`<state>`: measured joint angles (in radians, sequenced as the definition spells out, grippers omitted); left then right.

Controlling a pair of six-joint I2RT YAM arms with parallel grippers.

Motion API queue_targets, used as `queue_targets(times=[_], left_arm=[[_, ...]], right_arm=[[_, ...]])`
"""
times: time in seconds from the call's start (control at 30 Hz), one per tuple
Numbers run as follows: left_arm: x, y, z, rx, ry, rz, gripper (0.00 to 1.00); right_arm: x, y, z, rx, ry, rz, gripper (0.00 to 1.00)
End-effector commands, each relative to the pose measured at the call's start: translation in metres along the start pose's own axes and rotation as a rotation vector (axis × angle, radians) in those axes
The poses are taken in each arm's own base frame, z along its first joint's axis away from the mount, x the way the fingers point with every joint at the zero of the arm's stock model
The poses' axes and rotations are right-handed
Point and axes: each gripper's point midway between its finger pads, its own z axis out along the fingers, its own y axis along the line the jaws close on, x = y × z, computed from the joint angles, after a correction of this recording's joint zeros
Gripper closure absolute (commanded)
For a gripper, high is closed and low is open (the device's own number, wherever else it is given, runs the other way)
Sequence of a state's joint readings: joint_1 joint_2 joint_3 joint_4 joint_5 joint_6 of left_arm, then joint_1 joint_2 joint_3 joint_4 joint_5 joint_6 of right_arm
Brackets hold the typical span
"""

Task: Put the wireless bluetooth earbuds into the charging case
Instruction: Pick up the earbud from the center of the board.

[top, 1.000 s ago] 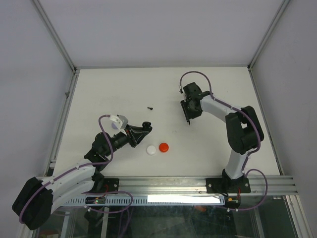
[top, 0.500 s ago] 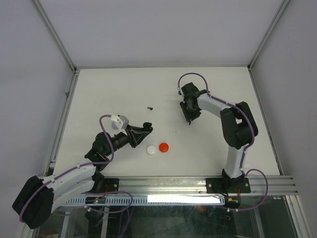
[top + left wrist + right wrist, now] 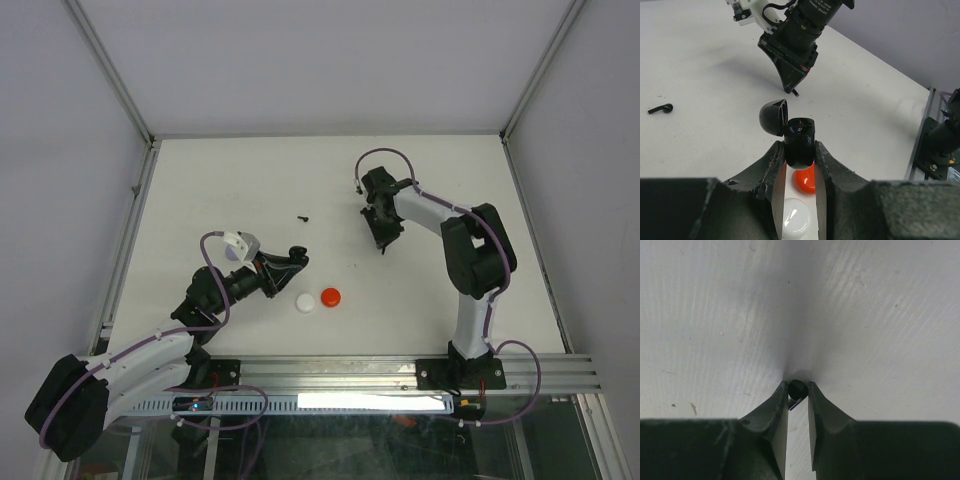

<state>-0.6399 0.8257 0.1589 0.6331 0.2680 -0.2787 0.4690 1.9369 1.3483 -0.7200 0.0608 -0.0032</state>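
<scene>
Pickup step: right end effector point(image 3: 381, 244) pinches a black earbud point(image 3: 798, 388) on the surface point(image 3: 450, 180). Left end effector point(image 3: 799, 152) grips the black charging case point(image 3: 801, 137), lid open. Next probably lift, carry across, align stem with socket. Second earbud point(image 3: 304, 216) lies loose.

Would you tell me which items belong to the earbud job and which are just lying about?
In the job: open black charging case in left end effector; black earbud in right end effector; loose black earbud.
Lying about: red round case; white round case.
</scene>
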Motion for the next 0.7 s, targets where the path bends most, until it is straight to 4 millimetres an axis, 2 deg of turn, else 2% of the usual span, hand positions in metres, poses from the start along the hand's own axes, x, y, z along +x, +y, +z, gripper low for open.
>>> queue_targets(times=[0.0, 0.17, 0.33, 0.5, 0.67], left_arm=[[-0.030, -0.011, 0.004, 0.057, -0.098, 0.059, 1.00], [-0.038, -0.017, 0.004, 0.085, -0.133, 0.093, 1.00], [-0.048, -0.020, 0.004, 0.106, -0.168, 0.143, 1.00], [-0.059, -0.027, 0.003, 0.140, -0.210, 0.218, 1.00], [-0.071, -0.034, 0.003, 0.176, -0.251, 0.323, 1.00]], right_arm=[[-0.006, 0.008, -0.026, -0.014, -0.042, -0.035, 0.84], [-0.022, 0.020, -0.060, -0.029, -0.164, -0.061, 0.85], [-0.041, 0.030, -0.106, -0.011, -0.331, -0.105, 0.86], [-0.058, 0.049, -0.166, -0.037, -0.571, -0.154, 0.86], [-0.063, 0.076, -0.221, -0.100, -0.810, -0.216, 0.87]])
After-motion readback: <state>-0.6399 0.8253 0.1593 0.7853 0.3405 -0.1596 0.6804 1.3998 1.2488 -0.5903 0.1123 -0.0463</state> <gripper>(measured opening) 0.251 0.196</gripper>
